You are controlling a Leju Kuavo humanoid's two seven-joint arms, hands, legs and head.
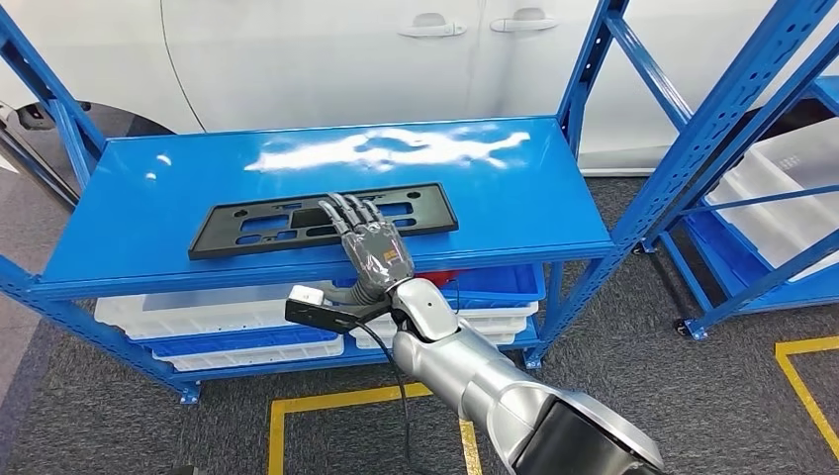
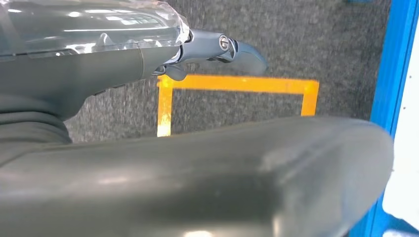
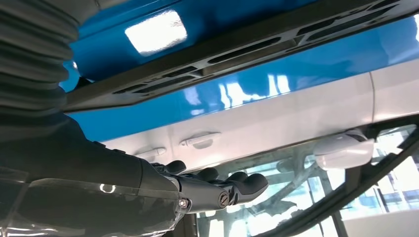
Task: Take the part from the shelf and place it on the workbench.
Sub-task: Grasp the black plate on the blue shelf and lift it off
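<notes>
A flat black plastic part (image 1: 216, 233) with long slots lies on the top board of the blue shelf (image 1: 514, 203), near its front edge. My right hand (image 1: 371, 242) reaches over the part's middle with its fingers stretched out and apart. In the right wrist view a gap separates the right hand (image 3: 212, 187) from the part (image 3: 247, 54), and nothing is held. My left hand (image 2: 148, 148) hangs over grey carpet, its fingers (image 2: 237, 52) extended and holding nothing.
A white car (image 1: 346, 59) stands close behind the shelf. White and blue bins (image 1: 198, 322) fill the lower level. A second blue rack (image 1: 752, 178) with white trays stands at the right. Yellow tape (image 1: 326, 401) marks the carpet in front.
</notes>
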